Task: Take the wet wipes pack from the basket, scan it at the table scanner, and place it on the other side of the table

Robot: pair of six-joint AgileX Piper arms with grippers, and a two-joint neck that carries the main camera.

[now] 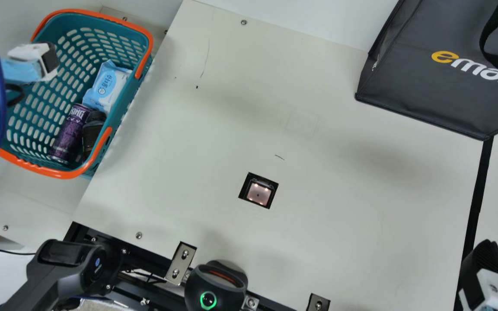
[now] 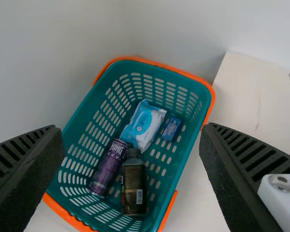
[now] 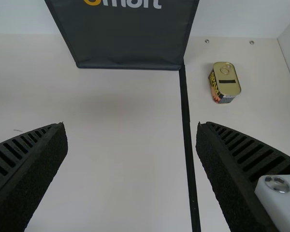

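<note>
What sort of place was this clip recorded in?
Probably a mock-up of a store checkout: a scanner is set into the cream table, a shopping basket with packaged goods such as the wet wipes pack sits at one side, and a dark carrier bag is at the other.

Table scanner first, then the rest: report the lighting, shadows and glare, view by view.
Main view: small bright lights glow inside the table scanner, soft-edged shadows across the table; left wrist view: diffuse shading on the wall beside the basket; right wrist view: a faint shadow band on the table near the dark bag, no harsh glare.
</note>
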